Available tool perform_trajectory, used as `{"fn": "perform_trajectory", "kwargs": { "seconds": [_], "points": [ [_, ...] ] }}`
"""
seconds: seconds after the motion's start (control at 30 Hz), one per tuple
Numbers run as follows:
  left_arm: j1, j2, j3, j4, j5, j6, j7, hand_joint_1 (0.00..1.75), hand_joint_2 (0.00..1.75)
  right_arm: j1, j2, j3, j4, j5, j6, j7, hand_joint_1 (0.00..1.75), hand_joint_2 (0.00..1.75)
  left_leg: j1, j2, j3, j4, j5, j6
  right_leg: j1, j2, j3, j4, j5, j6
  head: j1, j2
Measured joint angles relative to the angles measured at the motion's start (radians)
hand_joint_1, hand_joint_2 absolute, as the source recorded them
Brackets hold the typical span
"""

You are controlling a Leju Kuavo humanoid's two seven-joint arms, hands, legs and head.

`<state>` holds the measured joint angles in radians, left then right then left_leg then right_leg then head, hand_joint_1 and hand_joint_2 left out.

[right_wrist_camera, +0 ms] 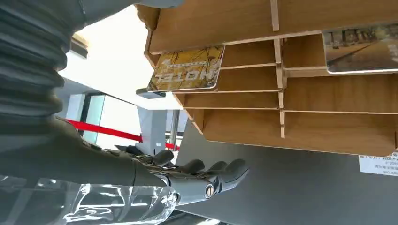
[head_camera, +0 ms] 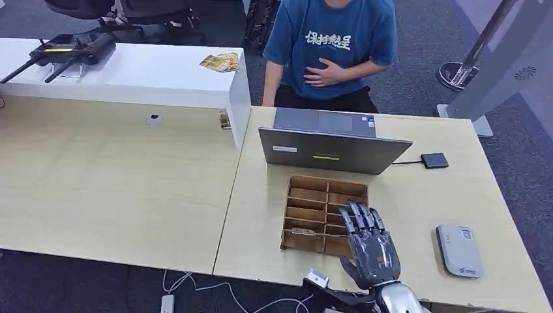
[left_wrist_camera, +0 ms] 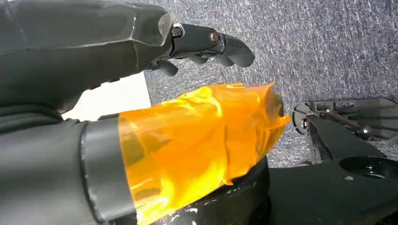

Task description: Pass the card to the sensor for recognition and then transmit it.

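The right hand [head_camera: 370, 244] hovers over the near right part of the wooden card rack [head_camera: 324, 214], which sits on the right-hand bench [head_camera: 417, 215] a little back from its near edge and just in front of the grey laptop [head_camera: 332, 149]. The hand's fingers are stretched out side by side and hold nothing; in the right wrist view the fingers [right_wrist_camera: 206, 176] reach forward beside the rack's [right_wrist_camera: 291, 89] slotted wall, clear of it. A yellow-brown card [right_wrist_camera: 187, 69] printed "MOTEL" leans in one of the rack's slots, and a second card [right_wrist_camera: 361, 47] with a grey-brown picture lies in a neighbouring compartment. The white card reader [head_camera: 459, 250] lies flat near the bench's near right corner, well apart from the rack, and a small black box [head_camera: 434, 160] on a cable rests toward the far right edge, beside the laptop. A person in a blue shirt [head_camera: 332, 39] sits behind the far edge. The left hand [left_wrist_camera: 187, 44] hangs over grey carpet, its fingers loosely curled with nothing in them and an orange film wrapped around its thumb [left_wrist_camera: 197, 136].
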<state>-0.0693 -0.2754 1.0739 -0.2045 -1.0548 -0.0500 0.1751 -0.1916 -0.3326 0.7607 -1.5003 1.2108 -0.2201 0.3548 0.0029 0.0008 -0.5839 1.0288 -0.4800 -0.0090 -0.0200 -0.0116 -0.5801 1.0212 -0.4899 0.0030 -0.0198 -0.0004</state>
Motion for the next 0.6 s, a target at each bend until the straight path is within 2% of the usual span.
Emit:
{"fn": "perform_trajectory", "kwargs": {
  "seconds": [0.27, 0.6],
  "points": [
    [0.000, 0.000, 0.002, 0.000, 0.005, 0.001, 0.000, 0.00, 0.00, 0.005, -0.002, 0.015, 0.000, -0.010, -0.005, 0.023, 0.00, 1.75, 0.000, 0.000, 0.000, 0.000, 0.000, 0.000, 0.000, 0.000, 0.000, 0.000, 0.000, 0.000, 0.000, 0.000],
    [0.000, 0.000, 0.018, 0.000, 0.005, 0.001, -0.002, 0.00, 0.00, 0.010, -0.042, 0.011, -0.052, -0.014, 0.026, 0.037, 0.00, 1.75, 0.000, 0.000, 0.000, 0.000, 0.000, 0.000, 0.000, 0.000, 0.000, 0.000, 0.000, 0.000, 0.000, 0.000]
  ]
}}
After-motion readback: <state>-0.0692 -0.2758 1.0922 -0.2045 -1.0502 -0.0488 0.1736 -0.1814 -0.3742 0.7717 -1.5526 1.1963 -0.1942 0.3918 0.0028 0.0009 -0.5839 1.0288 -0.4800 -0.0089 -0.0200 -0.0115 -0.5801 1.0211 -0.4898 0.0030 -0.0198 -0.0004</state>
